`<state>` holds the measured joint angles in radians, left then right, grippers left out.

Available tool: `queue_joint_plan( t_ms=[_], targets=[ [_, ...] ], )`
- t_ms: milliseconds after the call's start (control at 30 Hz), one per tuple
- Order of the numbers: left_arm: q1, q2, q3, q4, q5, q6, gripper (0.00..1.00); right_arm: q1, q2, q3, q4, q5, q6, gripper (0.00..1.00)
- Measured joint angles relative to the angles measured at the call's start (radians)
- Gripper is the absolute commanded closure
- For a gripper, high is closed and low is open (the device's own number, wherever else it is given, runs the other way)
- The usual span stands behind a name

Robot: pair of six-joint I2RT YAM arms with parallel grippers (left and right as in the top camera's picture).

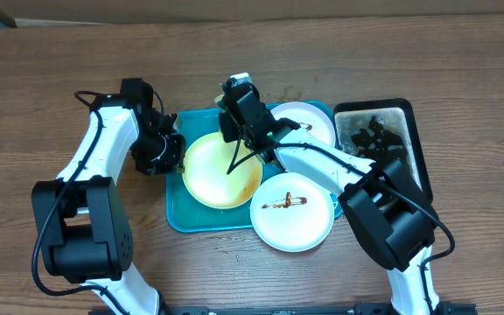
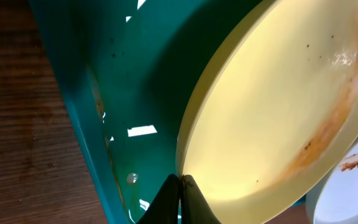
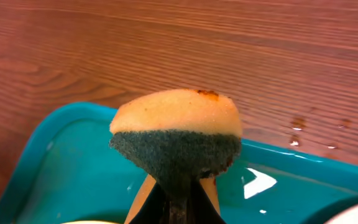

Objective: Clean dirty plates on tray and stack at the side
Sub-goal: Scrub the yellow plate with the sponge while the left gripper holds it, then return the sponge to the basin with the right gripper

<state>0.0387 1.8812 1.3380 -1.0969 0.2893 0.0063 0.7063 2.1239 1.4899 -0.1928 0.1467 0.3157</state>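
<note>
Overhead view places the yellow-green plate (image 1: 221,171) on the teal tray (image 1: 175,219), with the left claw (image 1: 175,150) at its left edge and the right claw (image 1: 234,131) over its far rim. Left wrist view shows the left claw (image 2: 180,186) closed narrow on the very lip of that plate (image 2: 260,124). Right wrist view shows the right claw (image 3: 178,193) clamped on a sponge (image 3: 176,134), green scouring layer nearest the fingers.

Risks noted:
- The left hold takes only the rim edge. Downward scrubbing pressure from the sponge could lever the plate out of the pinch or skid it across the wet tray.
- The front white plate (image 1: 291,210) overhangs the tray's near right corner and sits against the yellow-green plate. A shove to one could push the other onto the bench (image 1: 462,52).
- The orange sauce smear (image 2: 328,130) runs along the plate's right side, away from the sponge. A short pass would leave it.
- The right arm runs just beside the basin (image 1: 379,136) of dirty water, and a wide swing could knock it.

Not verifiable:
- The right arm partly covers the rear white plate (image 1: 309,118), so its condition is unknown.
- The held side of the yellow-green plate appears raised off the tray, but no view confirms it.
- No view shows whether the sponge touches the plate.
- Both wrist views cut off the claw fingers.
</note>
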Motion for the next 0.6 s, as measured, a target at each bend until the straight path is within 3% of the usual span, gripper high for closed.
queue_joint_plan(
  t_ms=[267, 600],
  targets=[
    [0.000, 0.000, 0.000, 0.001, 0.000, 0.000, 0.96, 0.000, 0.000, 0.000, -0.230, 0.010, -0.002, 0.96],
    [0.000, 0.000, 0.000, 0.005, 0.000, 0.000, 0.96, 0.000, -0.011, 0.000, -0.281, 0.008, -0.002, 0.96]
  ],
)
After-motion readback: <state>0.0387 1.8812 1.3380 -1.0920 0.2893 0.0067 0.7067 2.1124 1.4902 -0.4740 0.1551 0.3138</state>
